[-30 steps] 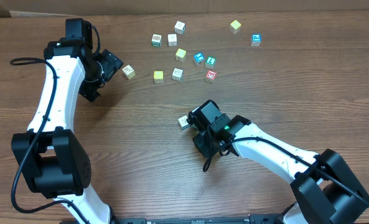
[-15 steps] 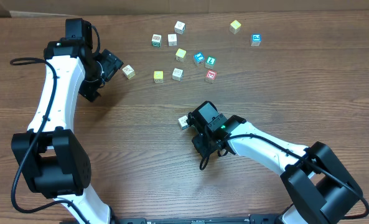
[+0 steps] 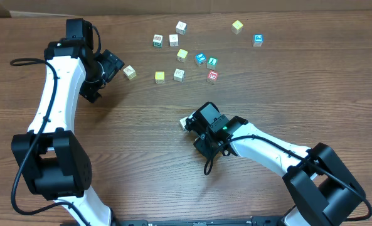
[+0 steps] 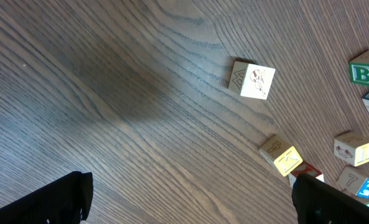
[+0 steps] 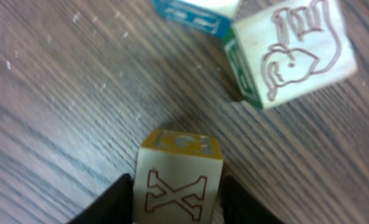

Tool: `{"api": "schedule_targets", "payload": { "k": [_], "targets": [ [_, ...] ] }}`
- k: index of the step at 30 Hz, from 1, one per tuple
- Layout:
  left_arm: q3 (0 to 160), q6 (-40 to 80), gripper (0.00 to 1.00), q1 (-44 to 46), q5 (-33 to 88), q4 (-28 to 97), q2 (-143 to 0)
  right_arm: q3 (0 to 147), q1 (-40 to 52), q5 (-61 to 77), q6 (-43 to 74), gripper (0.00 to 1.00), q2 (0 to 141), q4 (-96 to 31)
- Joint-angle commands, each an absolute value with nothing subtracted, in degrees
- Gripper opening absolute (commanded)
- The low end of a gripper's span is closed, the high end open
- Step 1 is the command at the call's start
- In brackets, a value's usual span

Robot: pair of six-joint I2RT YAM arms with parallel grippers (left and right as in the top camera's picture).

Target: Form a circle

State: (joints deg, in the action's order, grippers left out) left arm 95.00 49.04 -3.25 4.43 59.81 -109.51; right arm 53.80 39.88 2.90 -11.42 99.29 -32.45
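Right claw (image 3: 189,123) has crept down onto the lone cream wooden cube with X print and yellow top (image 5: 178,180); cube barely moved. It stays well apart from the loose scatter of cream wooden picture cubes (image 3: 179,74) up the brown wooden bench (image 3: 135,157), so no circle yet. Overhead mostly hides it; right wrist shows fingers (image 5: 114,202) flanking it, clamped or not unclear. Left claw (image 3: 113,64) wide open, empty.

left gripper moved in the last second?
No. In the overhead view the left gripper sits at the same gap left of the cream block.
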Motion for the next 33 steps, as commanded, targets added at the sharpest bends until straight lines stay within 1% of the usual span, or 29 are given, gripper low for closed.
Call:
{"api": "schedule_targets", "payload": {
  "k": [1, 3, 4, 6, 11, 16, 20, 25, 33],
  "targets": [
    [95.4, 47.6, 1.0, -3.0, 4.0, 59.7, -109.0, 54.4, 40.1, 0.5, -19.2, 0.52, 99.5, -32.0],
    [95.4, 47.6, 1.0, -3.0, 4.0, 59.7, -109.0, 54.4, 40.1, -1.5, -19.8, 0.58, 99.5, -31.9],
    [95.4, 47.6, 1.0, -3.0, 4.0, 59.7, -109.0, 54.4, 40.1, -1.7, -19.8, 0.59, 99.5, -31.9],
    [95.4, 47.6, 1.0, -3.0, 4.0, 59.7, -109.0, 54.5, 40.1, -1.2, -18.2, 0.59, 99.5, -31.7],
    [95.4, 47.6, 1.0, -3.0, 4.0, 59.7, -109.0, 57.2, 40.1, 2.6, -4.8, 0.59, 99.4, -32.4],
    [95.4, 47.6, 1.0, -3.0, 4.0, 59.7, -109.0, 62.7, 40.1, 4.3, -0.4, 0.59, 99.3, -39.0],
    [95.4, 47.6, 1.0, -3.0, 4.0, 59.7, -109.0, 65.9, 40.1, 4.6, 0.1, 0.6, 99.3, -42.7],
    [95.4, 47.6, 1.0, -3.0, 4.0, 59.7, -109.0, 65.5, 40.1, 4.6, 0.2, 0.59, 99.4, -45.7],
    [95.4, 47.6, 1.0, -3.0, 4.0, 59.7, -109.0, 60.1, 40.1, 4.6, 0.3, 0.56, 99.4, -41.8]
  ]
}}
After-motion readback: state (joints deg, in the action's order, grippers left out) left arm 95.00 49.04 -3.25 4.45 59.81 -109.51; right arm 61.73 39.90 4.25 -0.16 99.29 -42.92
